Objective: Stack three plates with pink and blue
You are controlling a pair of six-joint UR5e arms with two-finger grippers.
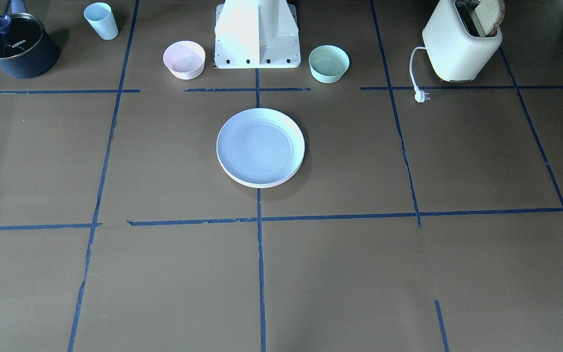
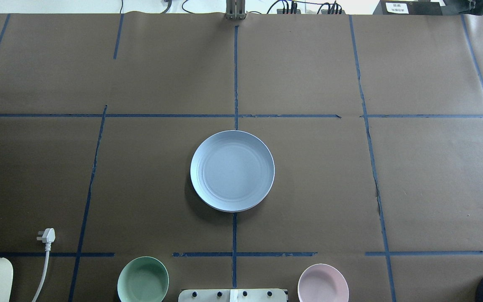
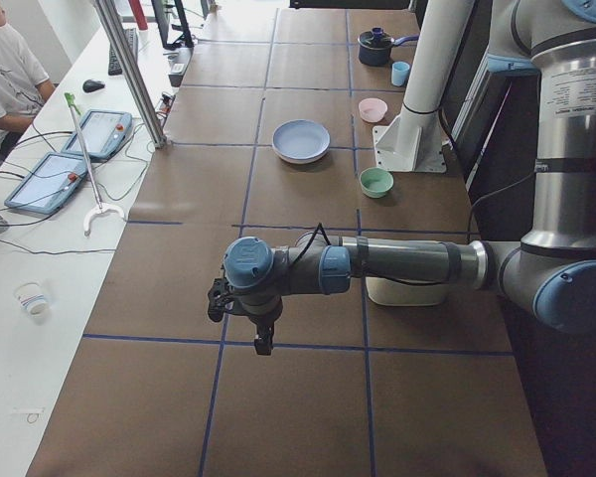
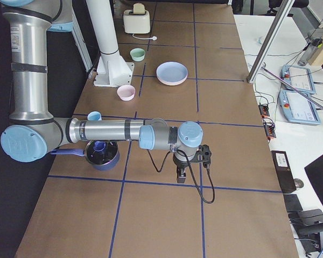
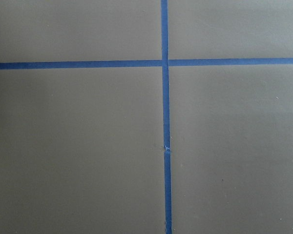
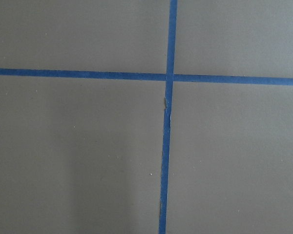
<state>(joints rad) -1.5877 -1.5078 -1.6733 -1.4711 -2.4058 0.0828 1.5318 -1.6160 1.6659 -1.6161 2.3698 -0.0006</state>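
The pale blue plate (image 1: 260,145) lies on top of a stack at the table's middle, also in the overhead view (image 2: 232,170). A cream rim (image 1: 262,185) shows under it. The pink plate is hidden, and I cannot tell it apart in the stack. My left gripper (image 3: 263,343) hangs over bare table far from the stack, seen only in the left side view. My right gripper (image 4: 181,176) hangs likewise at the other end, seen only in the right side view. I cannot tell whether either is open or shut. Both wrist views show only brown paper and blue tape.
A small pink bowl (image 1: 184,58) and a mint-green bowl (image 1: 329,62) flank the robot base (image 1: 257,34). A light blue cup (image 1: 101,20) and a dark pot (image 1: 17,45) stand at one end, a toaster (image 1: 462,41) with its plug (image 1: 422,96) at the other.
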